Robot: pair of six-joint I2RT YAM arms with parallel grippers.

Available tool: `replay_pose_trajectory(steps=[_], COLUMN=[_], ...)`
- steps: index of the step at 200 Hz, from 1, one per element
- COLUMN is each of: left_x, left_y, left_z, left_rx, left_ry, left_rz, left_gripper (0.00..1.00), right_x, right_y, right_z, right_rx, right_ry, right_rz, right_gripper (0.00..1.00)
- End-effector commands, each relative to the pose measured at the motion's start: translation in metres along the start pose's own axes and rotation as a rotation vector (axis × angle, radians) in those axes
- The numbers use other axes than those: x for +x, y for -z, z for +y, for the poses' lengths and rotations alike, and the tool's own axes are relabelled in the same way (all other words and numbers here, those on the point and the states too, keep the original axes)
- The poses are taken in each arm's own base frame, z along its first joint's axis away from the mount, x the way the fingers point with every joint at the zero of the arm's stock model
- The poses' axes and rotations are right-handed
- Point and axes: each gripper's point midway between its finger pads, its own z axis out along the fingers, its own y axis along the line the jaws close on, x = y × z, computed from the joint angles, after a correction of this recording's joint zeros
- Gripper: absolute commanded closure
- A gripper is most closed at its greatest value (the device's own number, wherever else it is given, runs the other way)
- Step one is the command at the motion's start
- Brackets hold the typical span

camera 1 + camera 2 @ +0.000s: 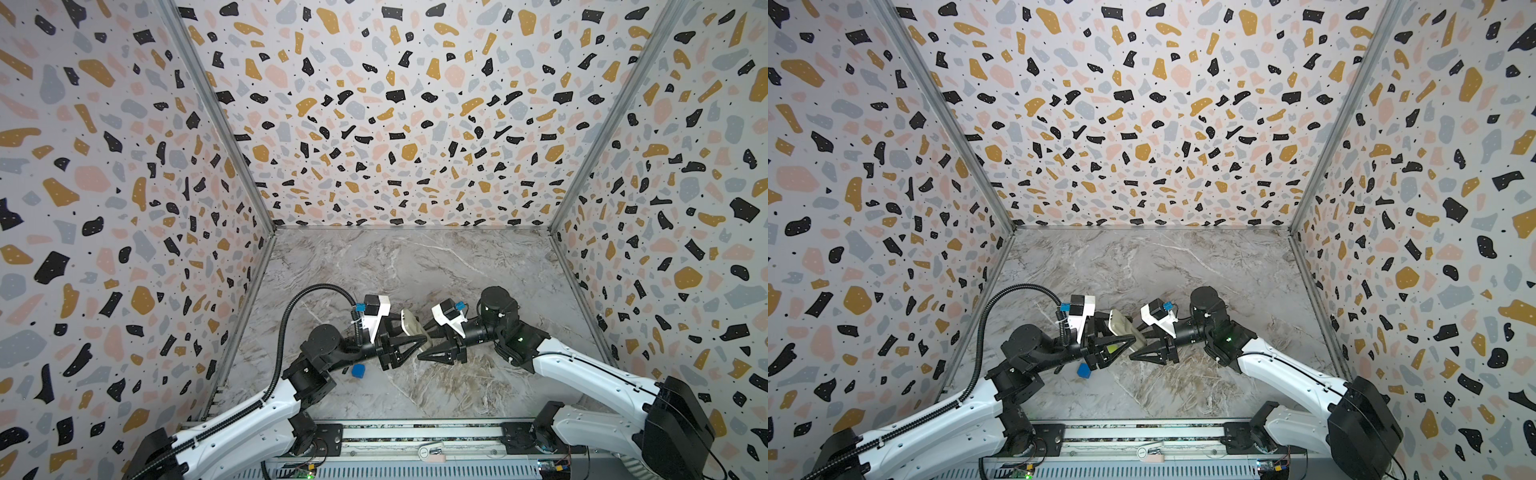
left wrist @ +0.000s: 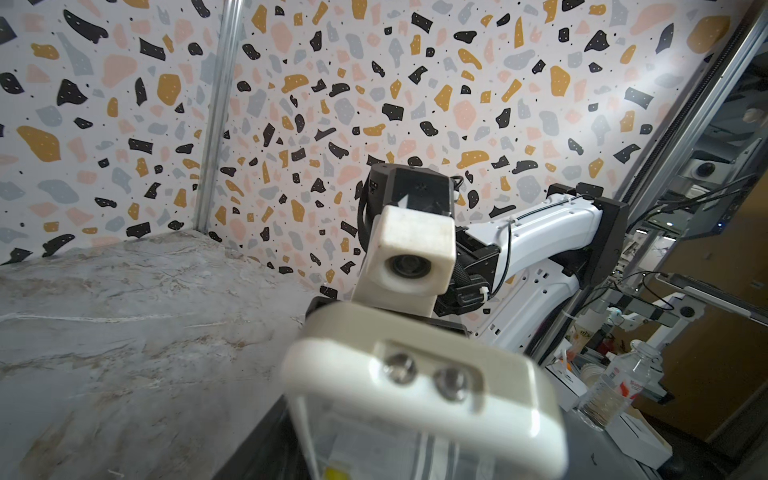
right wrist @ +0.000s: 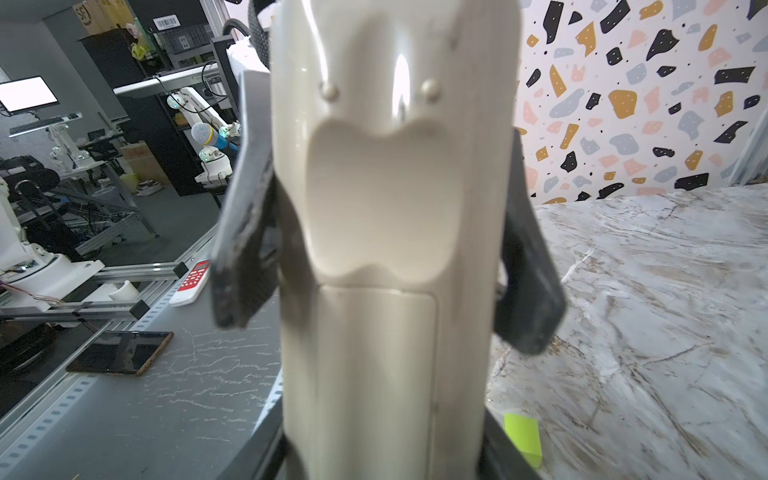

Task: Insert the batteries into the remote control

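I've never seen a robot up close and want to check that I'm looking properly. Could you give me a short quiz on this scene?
1. True or false: the remote control lies flat on the table.
2. What colour is the cube on the table beside the left arm? A red, B blue, C white.
3. In the right wrist view, is the battery cover on the remote's back fitted or removed?
Key: 1 false, it is held up off the table. 2 B. 3 fitted.
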Motion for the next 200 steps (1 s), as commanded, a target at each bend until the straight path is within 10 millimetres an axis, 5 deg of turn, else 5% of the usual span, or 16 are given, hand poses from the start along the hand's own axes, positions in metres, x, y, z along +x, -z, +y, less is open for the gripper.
replay_pose_trajectory(steps=[1, 93, 142, 200], left_x=[-0.011, -0.01, -0.012, -0.016], left_y=[-0.005, -0.007, -0.003, 0.017], left_z=[-0.01, -0.011, 0.002, 0.053], left_rx=[0.033, 0.033, -0.066, -0.409], left_ry=[-0.045, -0.035, -0.048, -0.041], left_rz=[-0.015, -0.004, -0.003, 0.031], left_gripper=[0.43, 0.74, 0.89, 0.93], right_x=[-0.014, -0.016, -0.012, -0.004], right_y=[0.001, 0.002, 0.003, 0.009], right_z=[0.01, 0.009, 0.0, -0.026], right_rx=[-0.049, -0.063, 0.005, 0.187], right_ry=[0.051, 0.044, 0.034, 0.015], right_rz=[-0.03, -0.038, -0.024, -0.005], right_gripper=[0.87, 0.84, 0.46, 0.11])
